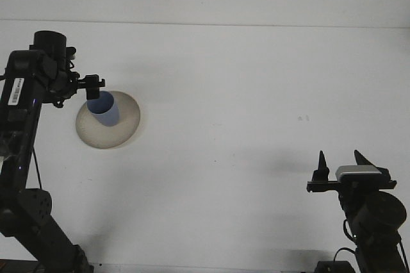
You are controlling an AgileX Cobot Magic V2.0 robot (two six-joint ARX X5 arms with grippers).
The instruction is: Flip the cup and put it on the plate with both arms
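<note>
A blue cup (106,111) stands on the beige plate (125,127) at the left of the white table, its mouth facing up. My left gripper (92,88) hovers just above and left of the cup's rim, open, with nothing in it. My right gripper (340,162) rests at the lower right, far from the plate. Its two fingers point upward, spread open and empty.
The white table (243,93) stretches between the two arms. The left arm's dark column (25,177) rises along the left edge. A faint mark (302,118) shows on the table at the right.
</note>
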